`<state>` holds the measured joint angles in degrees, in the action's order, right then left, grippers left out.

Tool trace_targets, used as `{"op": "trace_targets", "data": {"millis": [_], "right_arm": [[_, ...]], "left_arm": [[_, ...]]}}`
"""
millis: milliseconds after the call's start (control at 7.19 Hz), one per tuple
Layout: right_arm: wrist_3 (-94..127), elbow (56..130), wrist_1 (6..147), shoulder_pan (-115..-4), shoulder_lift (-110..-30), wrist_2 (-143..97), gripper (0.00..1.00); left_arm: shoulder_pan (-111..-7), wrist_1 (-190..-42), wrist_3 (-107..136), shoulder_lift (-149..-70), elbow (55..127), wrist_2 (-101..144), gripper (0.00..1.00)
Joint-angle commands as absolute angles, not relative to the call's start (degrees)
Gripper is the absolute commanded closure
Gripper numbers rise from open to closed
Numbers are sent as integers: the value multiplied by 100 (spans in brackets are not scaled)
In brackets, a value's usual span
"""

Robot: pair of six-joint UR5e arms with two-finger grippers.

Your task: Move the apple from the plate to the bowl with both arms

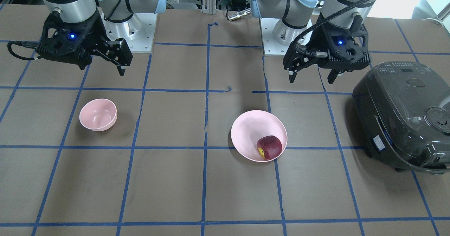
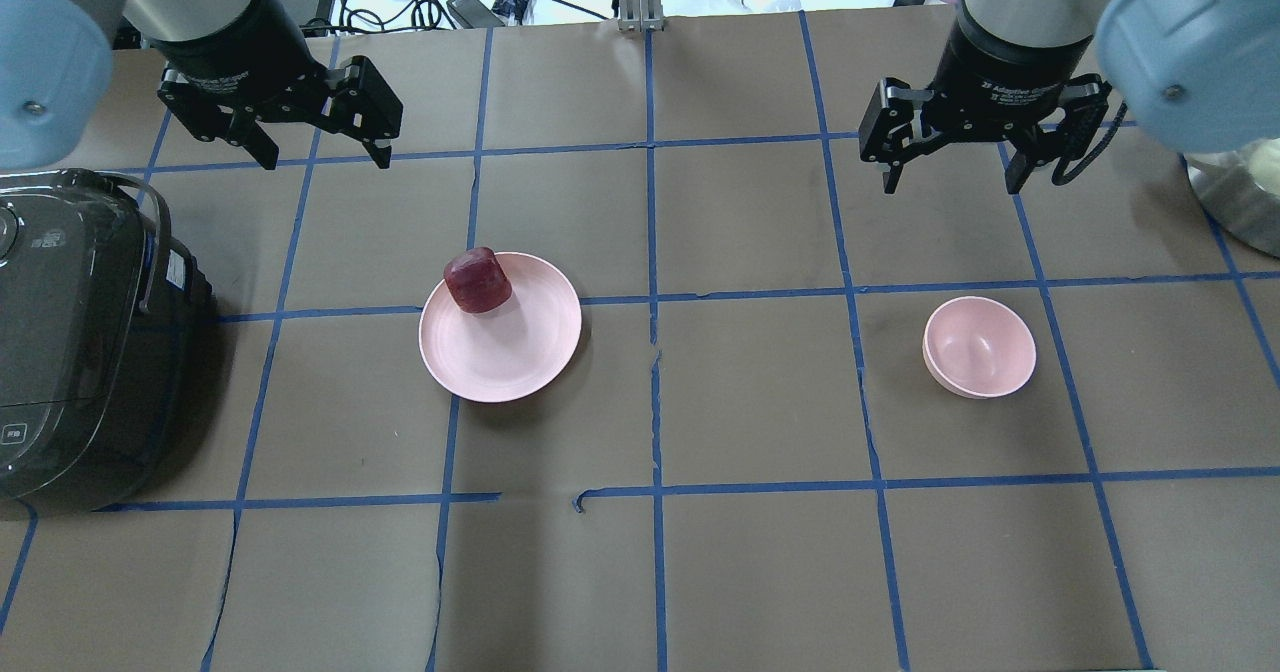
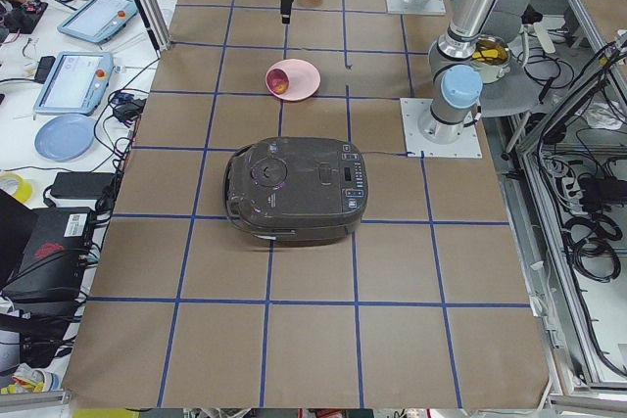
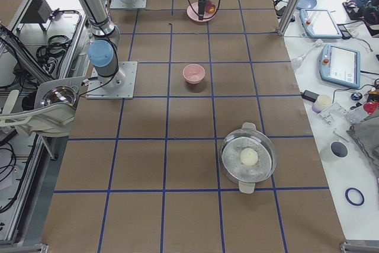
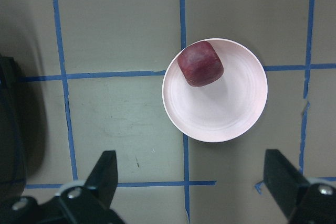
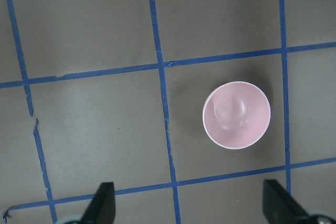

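Observation:
The dark red apple point(image 1: 269, 147) point(image 2: 478, 279) lies at the edge of the wide pink plate point(image 1: 246, 130) point(image 2: 510, 352). My left gripper point(image 2: 327, 160) point(image 1: 311, 80) is open and empty, and hangs above the table beyond the plate. In the left wrist view the apple point(image 5: 199, 63) and the plate point(image 5: 220, 114) lie ahead of the open fingers point(image 5: 107, 174). The small pink bowl point(image 1: 98, 114) point(image 2: 979, 346) is empty. My right gripper point(image 2: 950, 187) point(image 1: 103, 69) is open and empty, above the table beyond the bowl. The bowl also shows in the right wrist view point(image 6: 236, 115).
A black rice cooker point(image 2: 70, 332) point(image 1: 404, 116) stands near the plate, on my left. A steel pot point(image 4: 249, 157) holding a white ball stands at the table's right end. Blue tape lines grid the brown table.

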<state>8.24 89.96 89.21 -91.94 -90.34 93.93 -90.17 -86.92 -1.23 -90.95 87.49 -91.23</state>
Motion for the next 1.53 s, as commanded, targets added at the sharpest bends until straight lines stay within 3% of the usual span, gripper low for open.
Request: {"op": "trace_targets", "data": {"millis": [0,974,1391], "right_arm": [[817,8991,8912,-9193,-9044,9360,0],[738,8930,8842,-9193,-9097,9124,0],[747,8965,8833,-9193,-9088,9132,0]], "left_arm": [[-9018,-8692,-114,-9105,8745,-9123,0],[-8982,-8265,-114,-9272,8754,-9080,0],[-8991,-7091,7,-9885,9515,-9053,0]]}}
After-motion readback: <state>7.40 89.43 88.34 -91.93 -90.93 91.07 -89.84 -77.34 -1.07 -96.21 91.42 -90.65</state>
